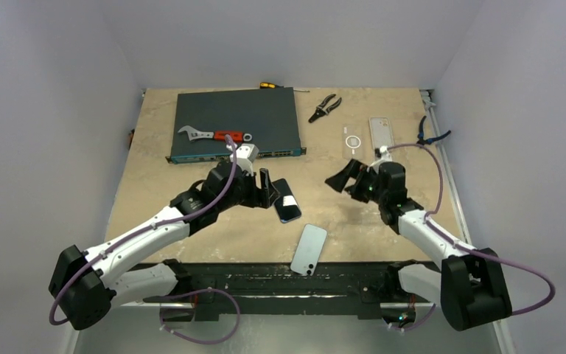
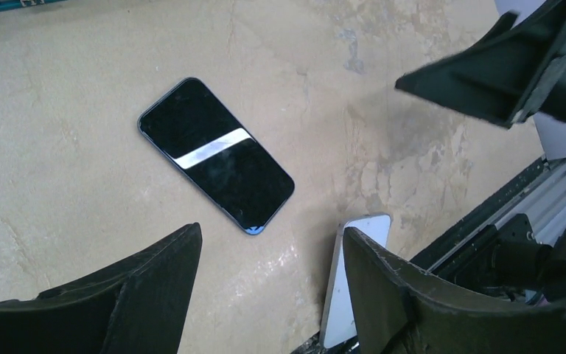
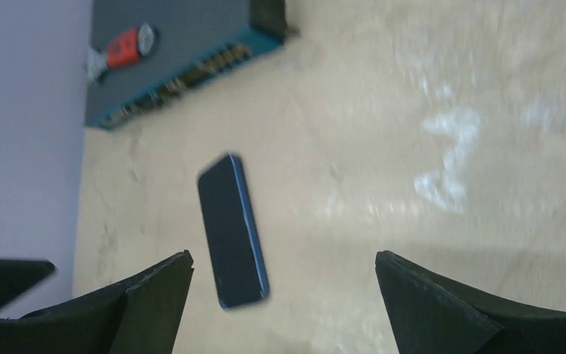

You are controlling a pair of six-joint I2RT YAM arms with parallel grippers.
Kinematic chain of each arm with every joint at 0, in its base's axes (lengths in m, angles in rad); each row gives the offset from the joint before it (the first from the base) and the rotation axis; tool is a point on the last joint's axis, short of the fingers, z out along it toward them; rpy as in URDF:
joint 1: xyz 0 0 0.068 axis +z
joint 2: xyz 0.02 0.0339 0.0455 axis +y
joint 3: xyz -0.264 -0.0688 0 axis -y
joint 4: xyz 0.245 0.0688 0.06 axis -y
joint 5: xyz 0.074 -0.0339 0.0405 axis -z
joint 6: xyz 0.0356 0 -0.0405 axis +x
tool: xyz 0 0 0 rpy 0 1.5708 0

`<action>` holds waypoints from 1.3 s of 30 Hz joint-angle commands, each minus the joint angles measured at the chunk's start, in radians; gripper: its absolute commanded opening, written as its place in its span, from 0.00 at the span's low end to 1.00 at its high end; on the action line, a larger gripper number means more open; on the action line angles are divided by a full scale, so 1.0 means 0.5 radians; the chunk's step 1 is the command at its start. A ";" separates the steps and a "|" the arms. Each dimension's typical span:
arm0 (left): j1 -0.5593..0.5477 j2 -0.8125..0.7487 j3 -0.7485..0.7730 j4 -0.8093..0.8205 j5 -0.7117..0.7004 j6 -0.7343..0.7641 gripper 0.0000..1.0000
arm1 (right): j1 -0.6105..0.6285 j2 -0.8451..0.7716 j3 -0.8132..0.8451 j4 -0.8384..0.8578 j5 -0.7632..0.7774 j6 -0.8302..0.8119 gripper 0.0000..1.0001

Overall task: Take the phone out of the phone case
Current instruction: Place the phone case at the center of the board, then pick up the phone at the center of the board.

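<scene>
While both arms reach over the tan table (image 1: pixel 155 192), neither gripper holds anything. On the left gripper (image 1: pixel 267 188) the jaws stand apart with nothing between them. Overhead it sits just at 9 o'clock of the phone (image 1: pixel 287 200), and its wrist view shows the phone lying ahead of the fingertips, not between them. On the right gripper (image 1: pixel 345 177) the jaws are spread wide and empty, at 2 o'clock of the phone and apart from it. The phone lies flat, dark screen up, blue edge showing, just toward 6 o'clock from table centre. A pale blue slab (image 1: pixel 309 249) lies back up at 6 o'clock by the near edge; phone or case, cannot tell. A clear case (image 1: pixel 352 140) with a ring mark lies flat at 1 o'clock, with a silver phone-shaped item (image 1: pixel 382 131) just beside it at its 3 o'clock. At 11 o'clock a network switch (image 1: pixel 265 118) carries an adjustable wrench (image 1: pixel 214 135) with a red handle.
</scene>
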 commanded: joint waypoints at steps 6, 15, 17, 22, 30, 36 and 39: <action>-0.004 -0.130 -0.015 -0.029 0.194 0.037 0.69 | 0.063 -0.056 -0.438 0.246 -0.645 -0.080 0.99; -0.005 -0.145 -0.034 -0.012 0.230 0.002 0.68 | 0.291 0.061 -0.621 0.491 -0.700 -0.092 0.95; -0.005 -0.145 -0.025 -0.020 0.225 0.006 0.68 | 0.300 0.101 -0.620 0.527 -0.730 -0.093 0.88; -0.006 -0.136 -0.017 -0.024 0.226 0.009 0.68 | 0.365 0.232 -0.600 0.638 -0.834 -0.097 0.76; -0.003 -0.157 -0.016 -0.027 0.224 0.011 0.67 | 0.500 0.438 -0.581 0.854 -0.968 -0.079 0.56; -0.004 -0.171 -0.010 -0.048 0.213 0.016 0.67 | 0.515 0.490 -0.614 1.050 -1.066 -0.005 0.20; -0.003 -0.183 -0.004 -0.058 0.206 0.019 0.67 | 0.515 0.418 -0.611 1.060 -1.128 0.014 0.00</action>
